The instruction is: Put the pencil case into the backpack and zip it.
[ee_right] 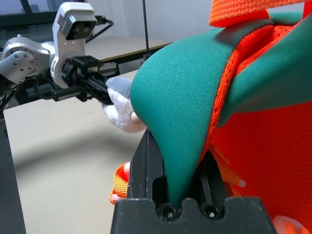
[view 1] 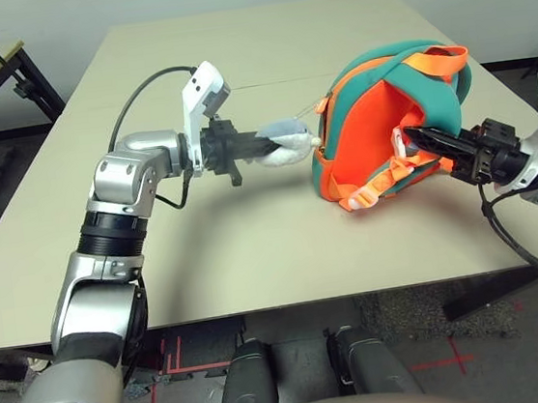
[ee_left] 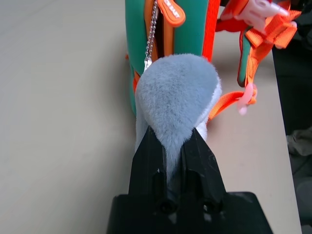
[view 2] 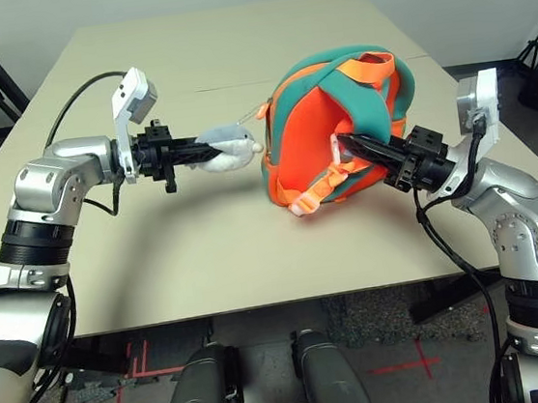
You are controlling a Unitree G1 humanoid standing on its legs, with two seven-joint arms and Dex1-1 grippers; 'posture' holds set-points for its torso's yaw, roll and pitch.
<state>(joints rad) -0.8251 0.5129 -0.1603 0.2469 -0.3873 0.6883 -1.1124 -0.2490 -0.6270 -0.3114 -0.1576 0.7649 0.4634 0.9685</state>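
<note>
Fingers of the left gripper are clamped on the grey plush shark, pulling it down along the backpack's side, the toy's long axis in line with the gripper. A thin silver chain links the toy to the bag. The right gripper is pinched on a fold of the bag's teal strap, reaching in from the robot's right at the orange back panel. The backpack sits near the middle of the table, tipped with its orange panel facing the robot and its top handle toward the far right. One backpack, one plush toy, two grippers, each gripping.
</note>
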